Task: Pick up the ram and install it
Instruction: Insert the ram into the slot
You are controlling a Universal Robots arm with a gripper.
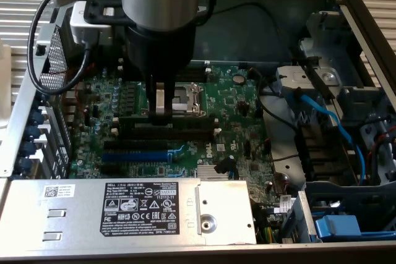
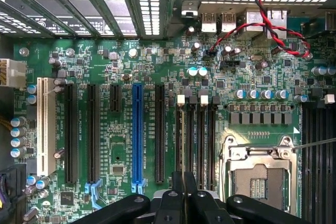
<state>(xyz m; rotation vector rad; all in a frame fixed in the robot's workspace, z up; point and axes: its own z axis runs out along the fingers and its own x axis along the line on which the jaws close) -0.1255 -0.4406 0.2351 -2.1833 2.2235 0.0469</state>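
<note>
"Exterior view, item 1?"

"Gripper (image 1: 162, 110): upright over the slots (image 1: 185, 133) mid-board, tips down at the far one. On the wrist view the fingers (image 2: 178, 184) are closed to a thin seam, and I see the thin edge of the ram stick pinched between them."

"Item 2, the ram?"

"Ram (image 1: 195, 122): I take it for the long dark strip along the far slot, right under the tips, running toward the exterior view's left and right. I cannot tell whether it is fully seated."

"Handling note?"

"My judgement: press straight down with the load centred and the stick upright, since a tilt would jam one end. The socket (image 1: 185, 97) lies just far of the tips, so no drift that way."

"Item 3, surface?"

"Board (image 1: 238, 100): green, crowded, lying flat in the case (image 1: 365, 23). The blue slot (image 1: 133, 154) sits near of the ram row."

"Item 4, room?"

"PSU (image 1: 124, 205) along the near edge. Blue cables (image 1: 328, 122) at the exterior view's right, grille (image 1: 52, 60) at its left. There is open space straight above the slots, but it is tight to the sides."
</note>
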